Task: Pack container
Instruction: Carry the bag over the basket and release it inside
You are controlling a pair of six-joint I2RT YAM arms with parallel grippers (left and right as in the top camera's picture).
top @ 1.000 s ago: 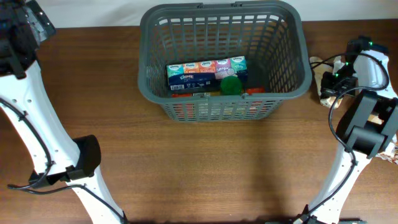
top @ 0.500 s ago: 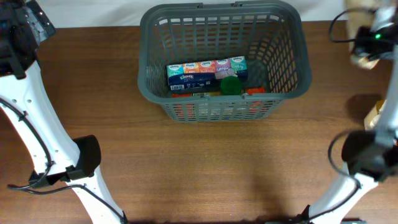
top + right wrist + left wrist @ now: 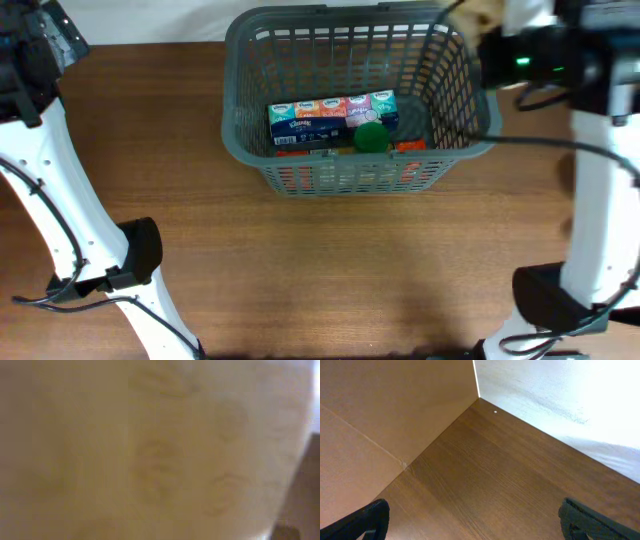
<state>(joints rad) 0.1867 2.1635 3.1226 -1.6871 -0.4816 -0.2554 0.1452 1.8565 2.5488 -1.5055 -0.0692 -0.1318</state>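
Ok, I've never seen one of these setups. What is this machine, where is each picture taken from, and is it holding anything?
It is a robot with two white arms at a wooden table. The wide view is from a fixed camera above, showing the left arm and the right arm. The other two views come from a camera on each wrist.

A grey basket stands on the table. In it lie a tissue pack, a green round thing and something orange-red.

The left gripper is open and empty over a table corner. The right arm's end is above the basket's far right corner, with a pale thing by it. Its wrist view is filled by a blurred cream surface, so it probably carries that, but the grip itself is hidden.
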